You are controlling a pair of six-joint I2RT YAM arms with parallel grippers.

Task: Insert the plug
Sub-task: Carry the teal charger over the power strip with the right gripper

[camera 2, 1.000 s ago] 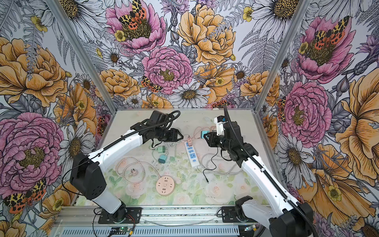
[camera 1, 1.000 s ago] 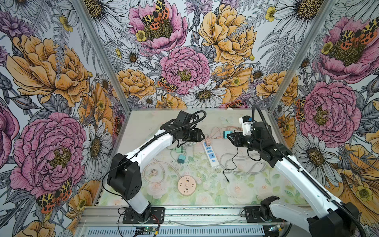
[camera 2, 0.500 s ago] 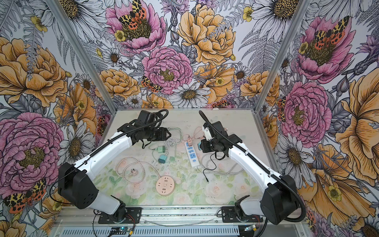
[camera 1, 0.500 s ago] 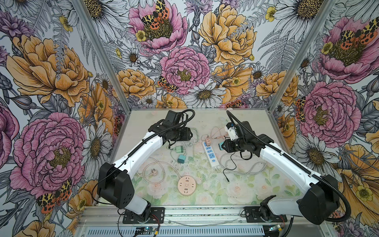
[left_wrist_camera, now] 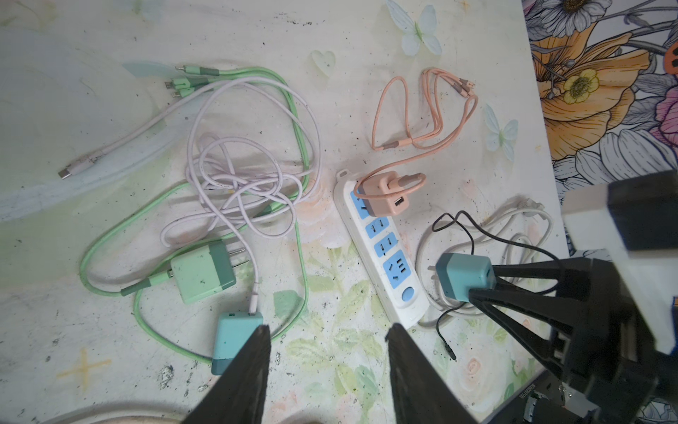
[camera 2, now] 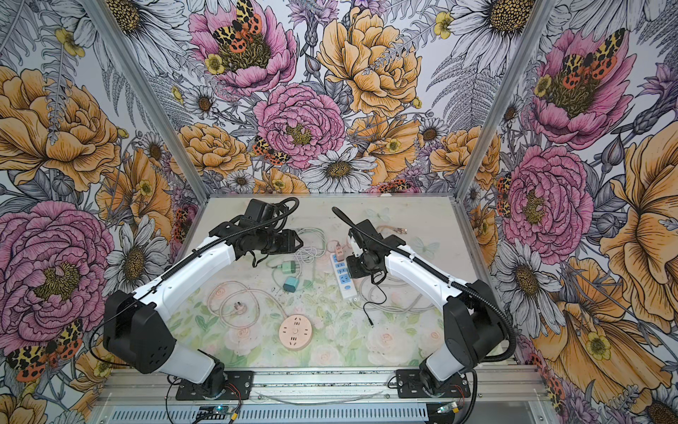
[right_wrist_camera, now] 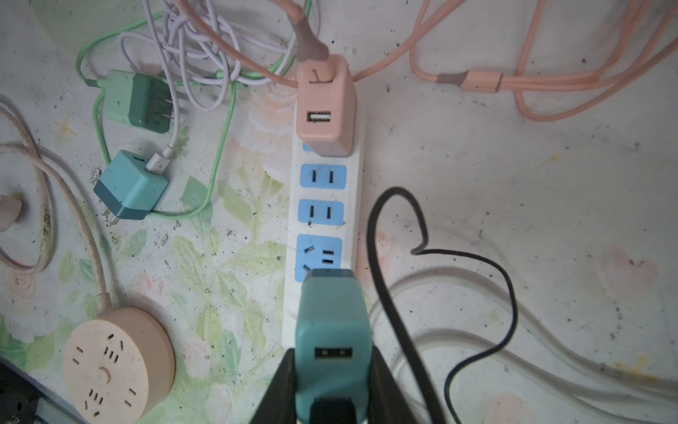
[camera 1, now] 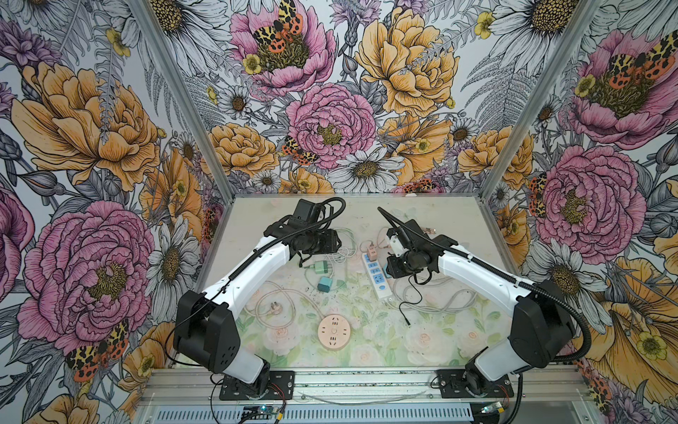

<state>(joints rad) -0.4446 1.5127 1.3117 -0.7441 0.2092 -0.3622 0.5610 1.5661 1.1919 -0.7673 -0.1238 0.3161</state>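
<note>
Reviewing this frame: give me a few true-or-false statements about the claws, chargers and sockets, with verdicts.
1. The right claw grips a teal cube charger. True.
2. A pink square charger sits plugged into the white power strip. True.
3. The left claw holds the mint-green charger. False: it is open and empty; that charger lies loose.
4. The round pink socket hub has a plug in it. False: its sockets are bare.

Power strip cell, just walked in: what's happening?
The right end effector grips a teal adapter, held close to the free sockets of the white power strip, prongs not yet in. A pink adapter already sits in the strip's end socket. The left end effector is open and empty, hovering near a second teal adapter and a green adapter lying loose.
</note>
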